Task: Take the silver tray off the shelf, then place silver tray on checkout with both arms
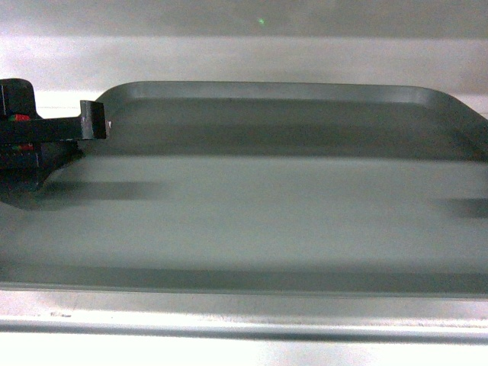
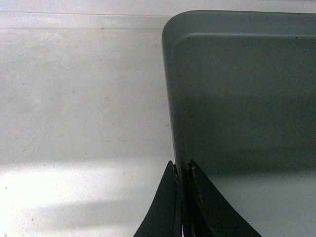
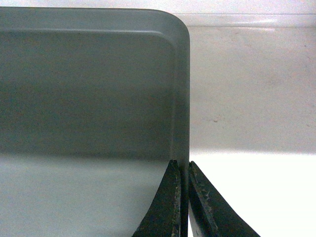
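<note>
Silver tray (image 1: 267,191): matte grey, rounded corners, low rim; left claw (image 2: 182,170) and right claw (image 3: 182,168) each pinching side rim.

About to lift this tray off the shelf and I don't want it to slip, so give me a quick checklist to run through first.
1. Left gripper closed on the left rim of the tray: ok.
2. Right gripper closed on the right rim: ok.
3. Tray carrying nothing loose: ok.
4. Tray lying flat on the shelf: ok, looks level.
5. Both grips level with each other: cannot tell, right gripper is outside the head view.
6. Headroom above tray: cannot tell.
</note>
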